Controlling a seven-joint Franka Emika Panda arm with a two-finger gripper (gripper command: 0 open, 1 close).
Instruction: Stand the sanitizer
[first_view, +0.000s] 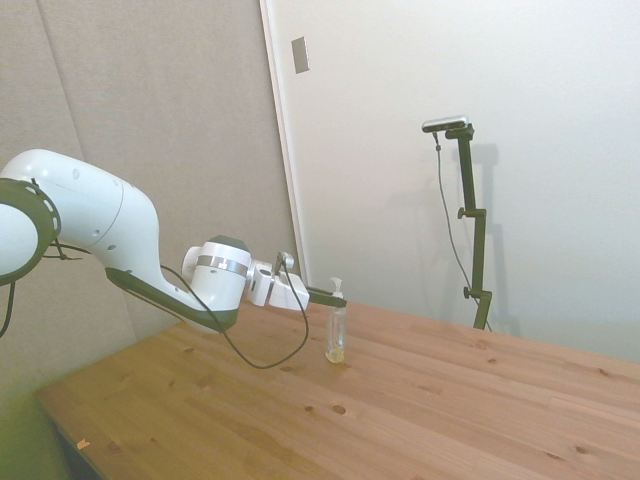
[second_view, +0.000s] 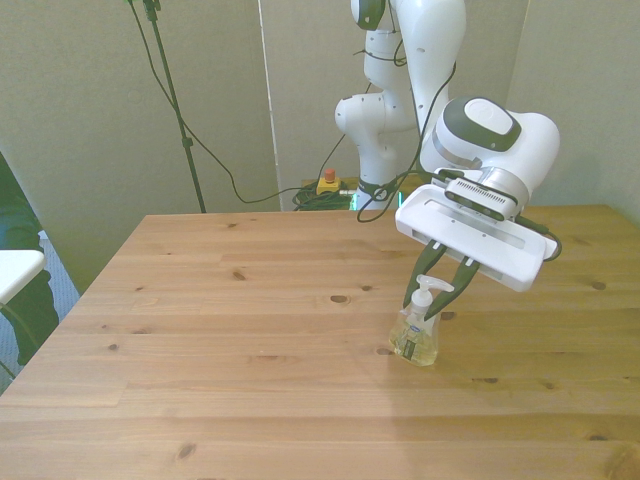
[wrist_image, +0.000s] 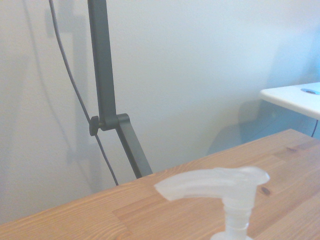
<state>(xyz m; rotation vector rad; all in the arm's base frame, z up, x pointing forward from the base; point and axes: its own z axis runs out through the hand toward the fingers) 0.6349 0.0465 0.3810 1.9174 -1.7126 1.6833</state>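
While the sanitizer (second_view: 416, 335) stands upright, the gripper (second_view: 436, 292) seemingly straddles its neck.

The sanitizer (second_view: 417, 333) stands upright on the wooden bench (second_view: 220, 330). The hand (second_view: 436, 287) reaches to it from the side, its dark fingers (second_view: 413, 283) spread either side of the white pump.

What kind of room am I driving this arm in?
Probably a lab or test room: a bare wooden table against plain walls, cables and a red stop button behind it, and only the sanitizer standing upright at the gripper.
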